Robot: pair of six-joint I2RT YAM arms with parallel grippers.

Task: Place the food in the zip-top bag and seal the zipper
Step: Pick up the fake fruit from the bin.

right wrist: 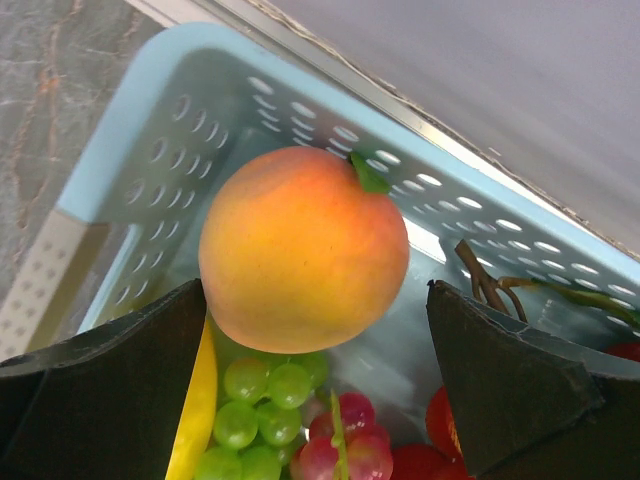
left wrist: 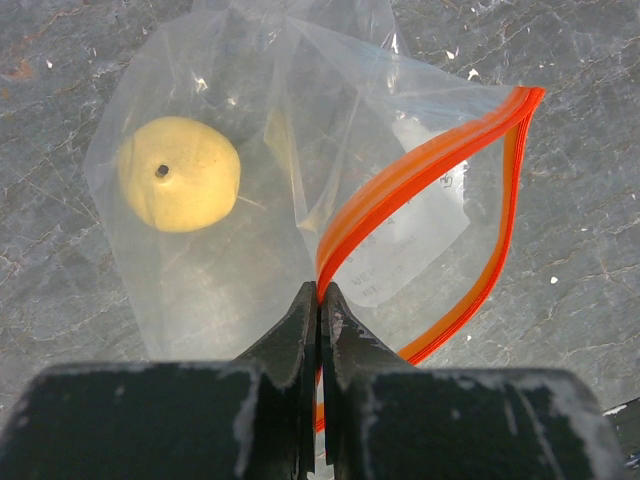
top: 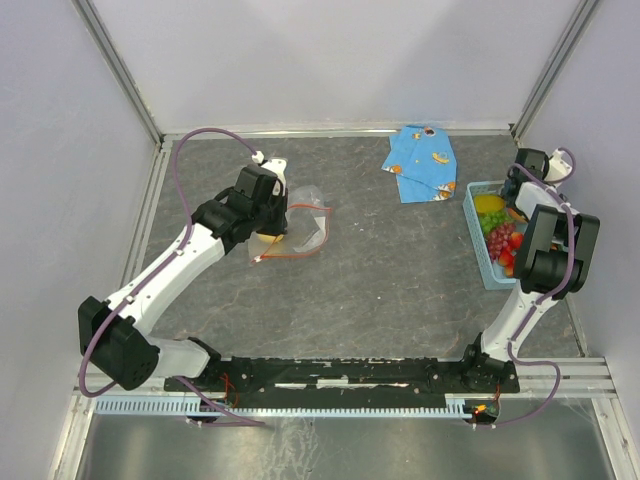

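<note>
The clear zip-top bag (left wrist: pixel 250 230) lies on the grey table with its mouth gaping. My left gripper (left wrist: pixel 320 290) is shut on the orange-red zipper (left wrist: pixel 420 165) at one side of the mouth; from above, the left gripper (top: pixel 272 205) sits at the bag (top: pixel 305 225). A pale yellow apple (left wrist: pixel 180 173) rests inside the bag. My right gripper (right wrist: pixel 315 290) stands wide open over the light-blue basket (right wrist: pixel 150 150), with the orange-pink peach (right wrist: pixel 300 245) between and just beyond its fingers, unclamped. Green grapes (right wrist: pixel 250 400), purple grapes (right wrist: pixel 345 440), a yellow lemon (right wrist: pixel 195 410) and red strawberries (right wrist: pixel 445 420) lie below.
A folded blue patterned cloth (top: pixel 422 165) lies at the back of the table. The basket (top: pixel 478 245) stands by the right wall, under the right arm (top: pixel 545 250). Walls enclose the left, back and right sides.
</note>
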